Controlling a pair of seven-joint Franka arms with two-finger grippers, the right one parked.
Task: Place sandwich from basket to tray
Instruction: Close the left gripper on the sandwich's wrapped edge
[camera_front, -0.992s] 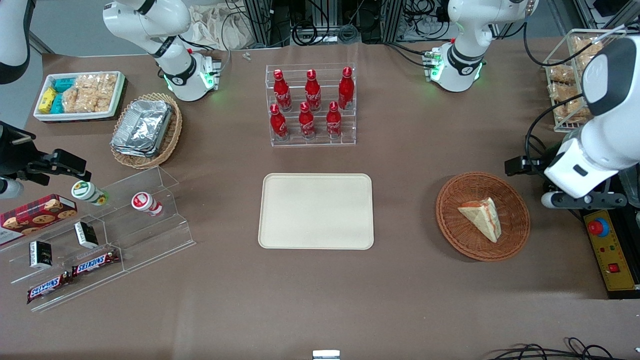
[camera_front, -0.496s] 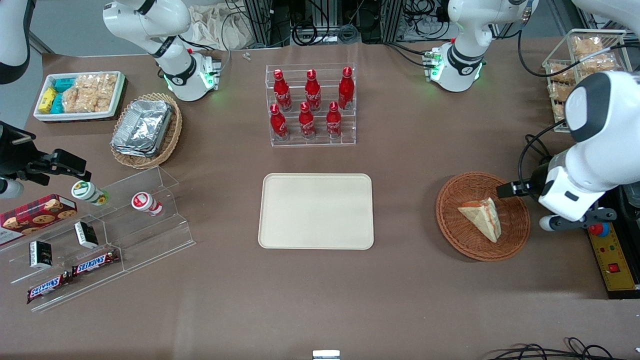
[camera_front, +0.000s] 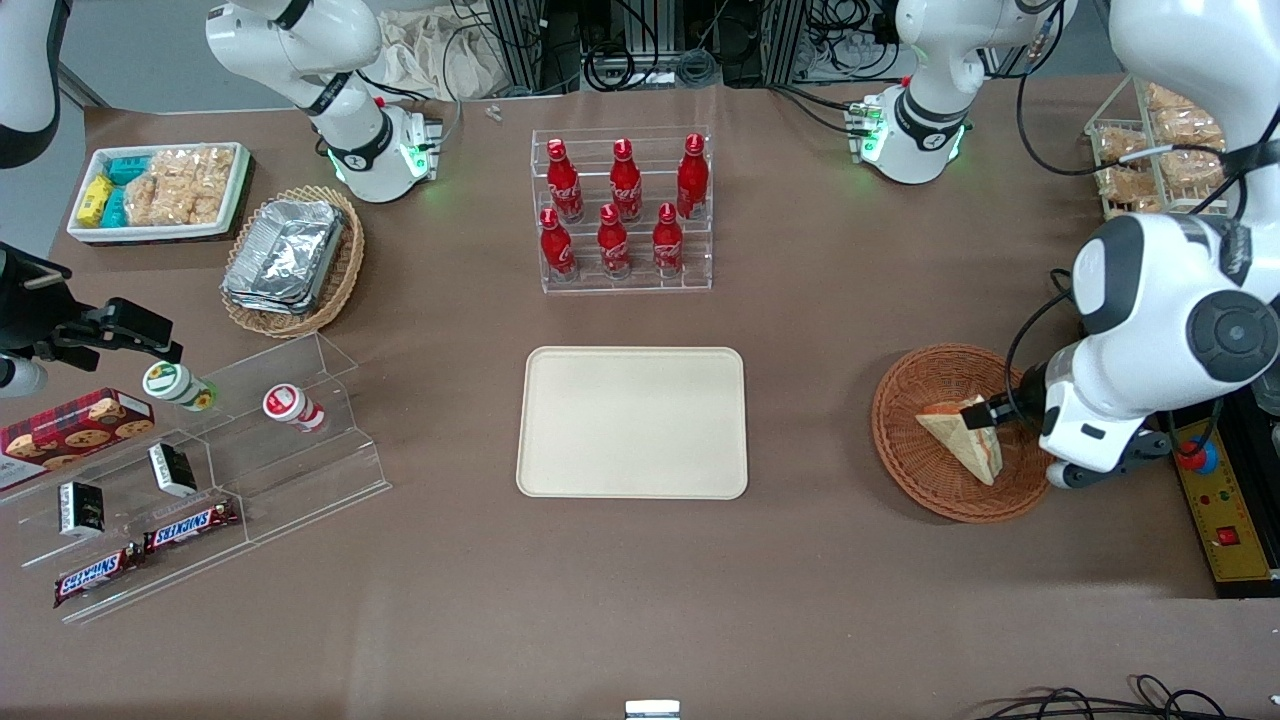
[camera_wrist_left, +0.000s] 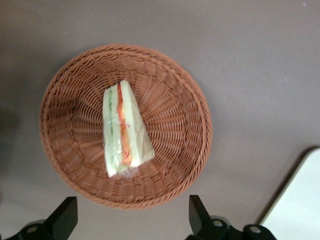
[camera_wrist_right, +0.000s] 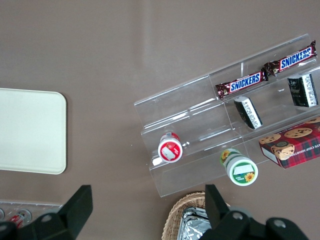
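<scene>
The sandwich (camera_front: 962, 437) lies in the reddish-brown wicker basket (camera_front: 900, 455), toward the working arm's end of the table. The cream-beige tray (camera_front: 632, 422) sits bare at the table's middle. My left gripper (camera_front: 985, 412) hangs over the basket, above the sandwich's edge, open and empty. In the left wrist view the sandwich (camera_wrist_left: 124, 130) rests in the middle of the basket (camera_wrist_left: 170, 100), its red and green filling stripe facing up. The gripper (camera_wrist_left: 131, 220) has its jaws wide apart, well above the basket's rim. A corner of the tray (camera_wrist_left: 300, 205) shows there too.
A clear rack of red bottles (camera_front: 622, 215) stands farther from the camera than the tray. A tiered acrylic shelf with snacks (camera_front: 200, 470), a tan basket of foil trays (camera_front: 292, 262) and a white snack tray (camera_front: 160, 190) lie toward the parked arm's end. A control box (camera_front: 1215, 510) sits beside the basket.
The left arm has swung in from the table's end toward the basket. Its gripper now hangs over the sandwich. The sandwich and basket have not moved.
</scene>
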